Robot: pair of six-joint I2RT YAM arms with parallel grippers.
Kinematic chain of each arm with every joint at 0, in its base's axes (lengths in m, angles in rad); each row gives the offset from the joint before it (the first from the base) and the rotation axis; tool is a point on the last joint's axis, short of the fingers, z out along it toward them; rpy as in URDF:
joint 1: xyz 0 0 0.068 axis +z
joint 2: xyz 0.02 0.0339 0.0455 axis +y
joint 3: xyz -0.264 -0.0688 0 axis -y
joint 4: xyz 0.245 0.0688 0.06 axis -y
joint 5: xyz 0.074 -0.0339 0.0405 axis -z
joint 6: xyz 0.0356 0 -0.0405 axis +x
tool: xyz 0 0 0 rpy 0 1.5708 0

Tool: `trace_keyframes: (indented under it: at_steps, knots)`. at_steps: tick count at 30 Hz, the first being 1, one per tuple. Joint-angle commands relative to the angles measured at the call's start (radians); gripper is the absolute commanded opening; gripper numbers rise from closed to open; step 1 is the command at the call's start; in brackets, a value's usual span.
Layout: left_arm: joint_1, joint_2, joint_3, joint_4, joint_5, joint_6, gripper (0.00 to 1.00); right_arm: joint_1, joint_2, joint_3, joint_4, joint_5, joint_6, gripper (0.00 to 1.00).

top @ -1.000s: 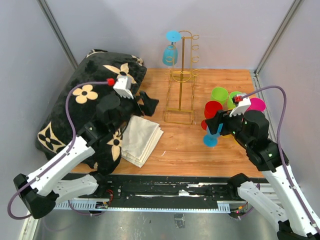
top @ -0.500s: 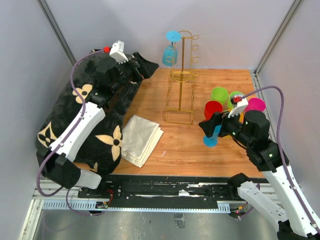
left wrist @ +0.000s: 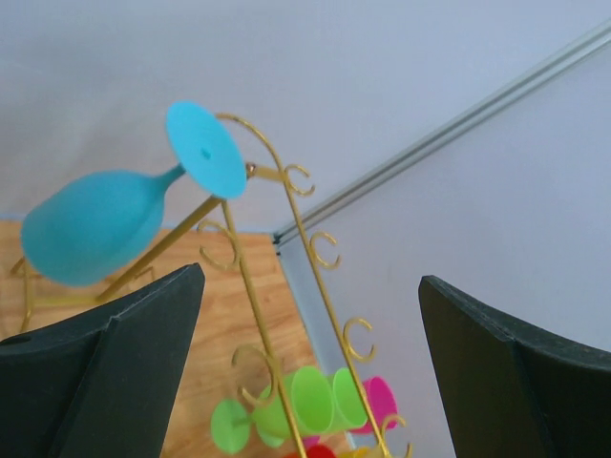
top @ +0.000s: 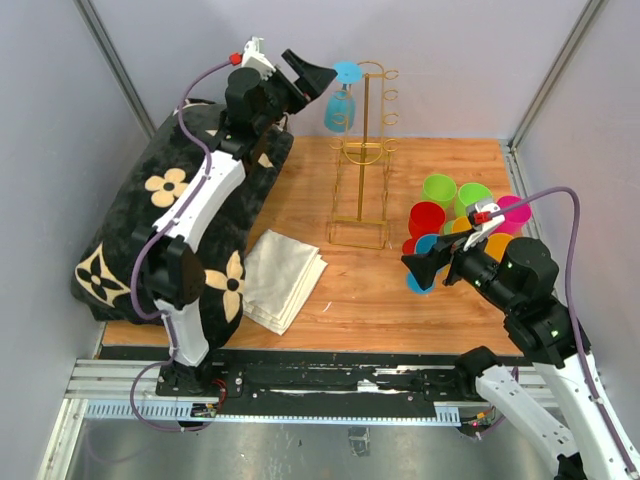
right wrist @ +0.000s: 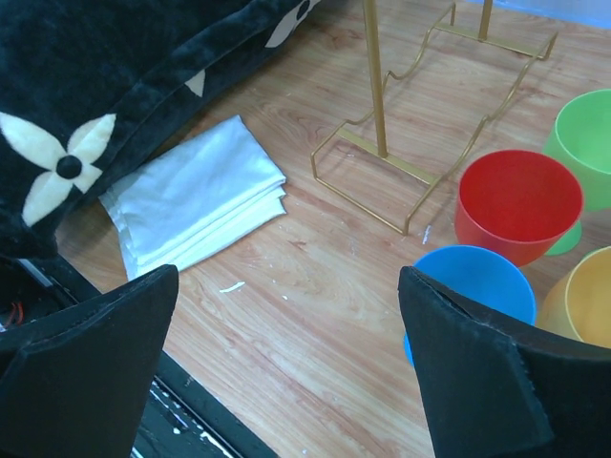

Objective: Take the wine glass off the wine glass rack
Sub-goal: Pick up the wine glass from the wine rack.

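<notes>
Left gripper [top: 312,78] raised near top of wine glass rack [top: 363,160], jaws spread wide, empty; blue wine glass [top: 340,105] hanging foot-up from upper hook, untouched; right gripper [top: 425,265] spread, empty, beside blue cup [right wrist: 473,286]

Right wrist view's top edge cuts off the wine glass rack [right wrist: 377,86].

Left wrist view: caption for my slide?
Open left gripper faces the blue wine glass hanging on the gold wine glass rack.
</notes>
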Motion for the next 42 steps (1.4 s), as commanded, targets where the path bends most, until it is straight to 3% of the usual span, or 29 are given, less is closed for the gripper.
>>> trace_keyframes:
  at_steps: [1,6,18,31,35,42]
  knots:
    - [0.015,0.130,0.195,0.018,-0.005,-0.050,1.00,0.014,-0.030,-0.022,0.020,0.011,-0.106,0.98]
    - [0.025,0.303,0.411,-0.064,-0.011,-0.066,0.99,0.014,-0.056,-0.021,0.016,0.057,-0.144,0.98]
    - [0.053,0.464,0.540,-0.052,-0.027,-0.117,0.86,0.014,-0.082,-0.044,0.023,0.079,-0.200,0.98]
    - [0.046,0.529,0.562,0.028,0.005,-0.222,0.66,0.015,-0.051,-0.042,0.040,0.078,-0.213,0.98]
    - [0.044,0.536,0.573,0.018,-0.008,-0.229,0.54,0.014,-0.052,-0.037,0.035,0.081,-0.213,0.98]
    - [0.043,0.557,0.575,0.034,0.005,-0.249,0.51,0.014,-0.054,-0.041,0.031,0.082,-0.220,0.98]
